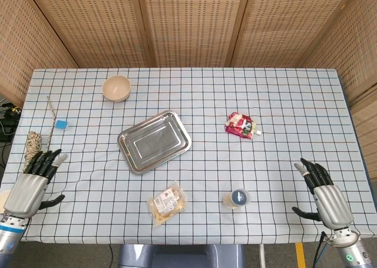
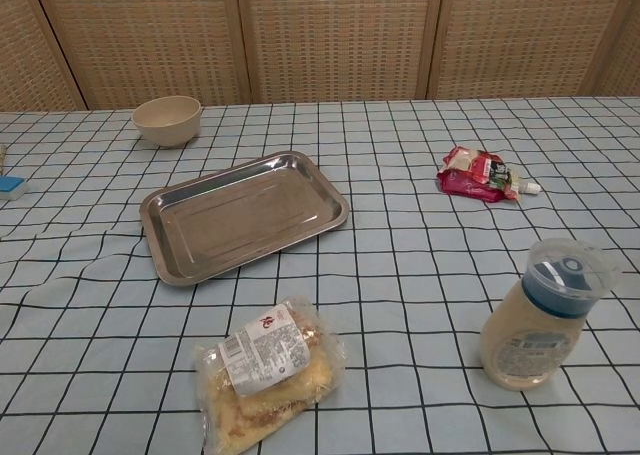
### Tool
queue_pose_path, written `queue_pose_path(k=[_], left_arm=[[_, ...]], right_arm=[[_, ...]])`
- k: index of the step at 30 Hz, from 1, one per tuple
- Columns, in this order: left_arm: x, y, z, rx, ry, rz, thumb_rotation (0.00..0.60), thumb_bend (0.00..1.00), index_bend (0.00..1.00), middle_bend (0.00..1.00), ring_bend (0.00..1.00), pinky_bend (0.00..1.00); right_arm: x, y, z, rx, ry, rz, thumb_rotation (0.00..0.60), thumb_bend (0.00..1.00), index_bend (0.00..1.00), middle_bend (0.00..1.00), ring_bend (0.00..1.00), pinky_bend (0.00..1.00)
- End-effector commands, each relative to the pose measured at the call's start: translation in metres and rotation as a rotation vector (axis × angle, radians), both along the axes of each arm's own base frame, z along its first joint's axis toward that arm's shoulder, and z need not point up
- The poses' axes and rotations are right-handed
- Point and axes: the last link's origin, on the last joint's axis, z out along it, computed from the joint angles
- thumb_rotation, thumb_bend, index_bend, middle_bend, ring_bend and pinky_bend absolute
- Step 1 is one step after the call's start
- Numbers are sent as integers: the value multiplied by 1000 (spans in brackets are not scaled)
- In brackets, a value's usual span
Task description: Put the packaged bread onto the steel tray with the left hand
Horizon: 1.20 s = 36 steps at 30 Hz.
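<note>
The packaged bread (image 1: 166, 202) (image 2: 267, 367) lies flat near the table's front edge, a clear bag with a white label. Behind it sits the empty steel tray (image 1: 154, 141) (image 2: 243, 213), turned at a slight angle. My left hand (image 1: 33, 182) hovers over the front left corner of the table, fingers apart and holding nothing, well to the left of the bread. My right hand (image 1: 325, 195) is at the front right corner, also open and empty. The chest view shows neither hand.
A beige bowl (image 1: 116, 88) stands at the back left. A twine ball (image 1: 33, 145) and a small blue block (image 1: 62, 124) lie at the left edge. A red snack pouch (image 1: 241, 125) lies right of the tray, and a capped bottle (image 1: 237, 198) stands right of the bread.
</note>
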Motion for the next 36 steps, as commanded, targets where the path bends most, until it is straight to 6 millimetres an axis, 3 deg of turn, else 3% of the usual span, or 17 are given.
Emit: queue_pose_path(k=[1, 11, 15, 28, 36], left_arm=[[27, 7, -17, -144, 14, -100, 600, 0, 0, 0, 0, 0], [95, 18, -63, -320, 86, -284, 600, 0, 0, 0, 0, 0], [113, 28, -83, -390, 132, -307, 600, 0, 0, 0, 0, 0], [152, 48, -142, -505, 204, -329, 600, 0, 0, 0, 0, 0], [169, 52, -166, -542, 248, -344, 600, 0, 0, 0, 0, 0]], right_arm=[[0, 0, 1, -3, -2, -2, 600, 44, 8, 0, 0, 0], [-1, -1, 8, -17, -25, -7, 600, 43, 9, 0, 0, 0], [-2, -2, 13, -25, -38, -15, 600, 43, 9, 0, 0, 0], [-8, -6, 22, -35, -77, -43, 600, 44, 15, 0, 0, 0], [-13, -9, 29, -45, -99, -65, 600, 44, 20, 0, 0, 0]])
